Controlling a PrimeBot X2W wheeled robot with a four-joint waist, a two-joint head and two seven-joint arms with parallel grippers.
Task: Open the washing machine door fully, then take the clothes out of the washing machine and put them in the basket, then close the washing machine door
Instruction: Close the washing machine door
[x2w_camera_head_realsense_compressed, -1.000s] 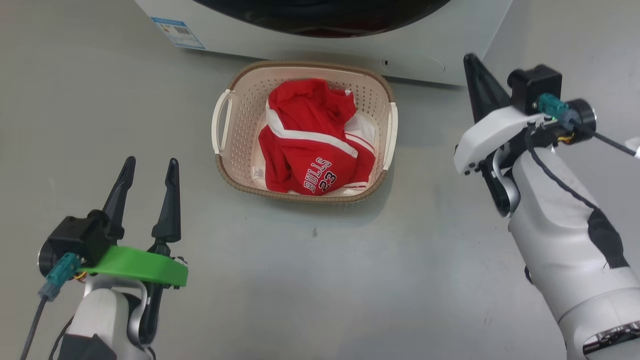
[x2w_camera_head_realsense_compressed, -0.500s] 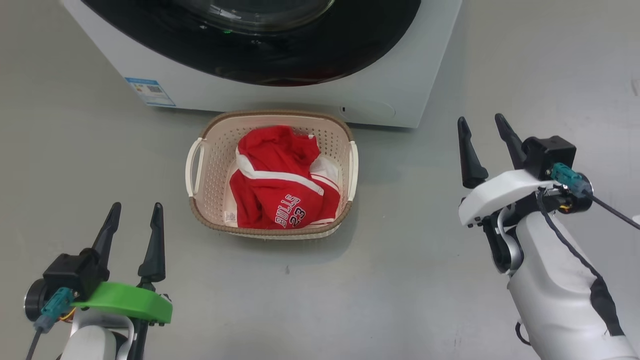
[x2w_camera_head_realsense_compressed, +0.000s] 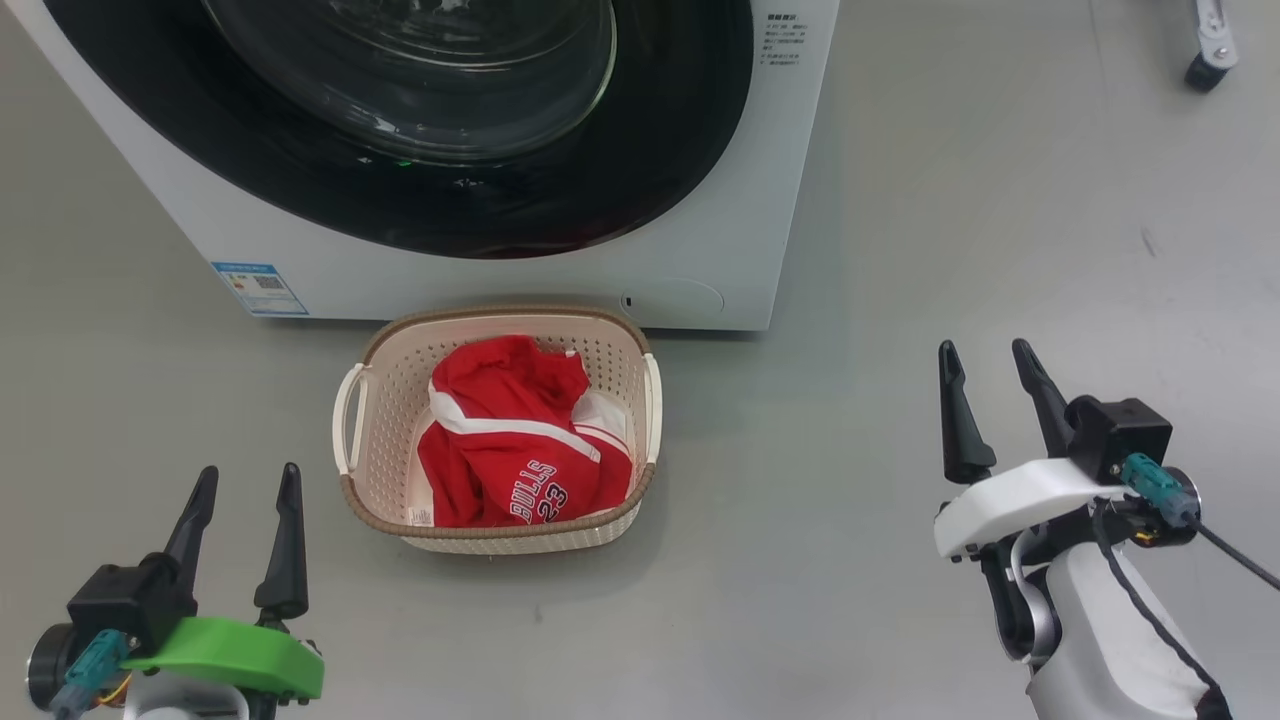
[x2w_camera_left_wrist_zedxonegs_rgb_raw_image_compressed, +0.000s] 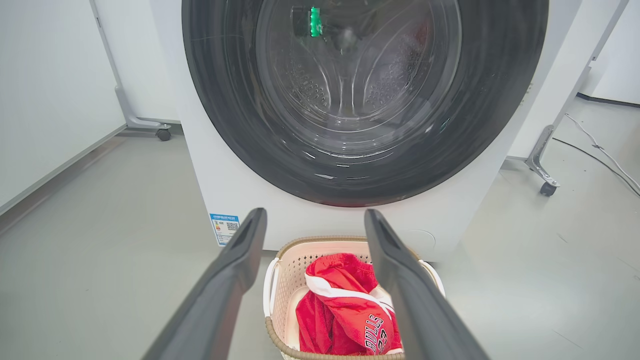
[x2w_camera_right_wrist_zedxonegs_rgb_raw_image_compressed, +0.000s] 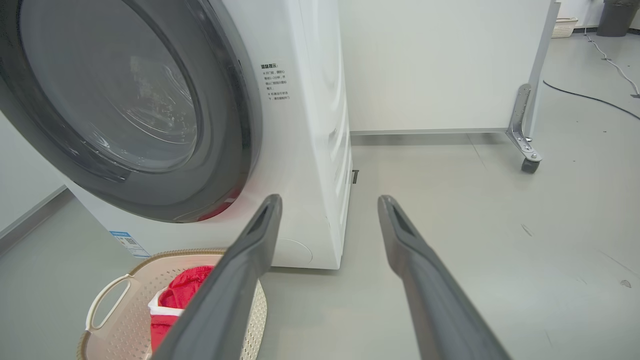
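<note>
Grey, smooth floor (x2w_camera_head_realsense_compressed: 900, 250) all round, wheeled white panels (x2w_camera_right_wrist_zedxonegs_rgb_raw_image_compressed: 440, 65) behind. Crumpled in a heap, red sports jersey clothes with white trim and "BULLS 23" lettering (x2w_camera_head_realsense_compressed: 505, 455), lying inside the small cream perforated plastic basket with brown woven-look rim (x2w_camera_head_realsense_compressed: 480, 316), none of it hanging over the edge. Soft, limp and light by every sign, probably a slick synthetic, so best pinched at a raised fold rather than scooped, if taken up at all. Basket on the floor just in front of the big white front-loading washing machine (x2w_camera_head_realsense_compressed: 500, 285), near its small blue label sticker (x2w_camera_head_realsense_compressed: 258, 288). Above, large round washing machine door with wide glossy black frame and bulging clear glass (x2w_camera_head_realsense_compressed: 670, 150): flush against the machine front, apparently shut, though latched or not cannot be told through the glare. Stiff, heavy, slippery on the gloss; better pressed on the black frame than on the glass. Low at the left, left gripper (x2w_camera_head_realsense_compressed: 250, 470) with long dark fingers spread and empty, well apart from the basket. Off to the right, right gripper (x2w_camera_head_realsense_compressed: 982, 345) likewise spread and empty, touching nothing.
</note>
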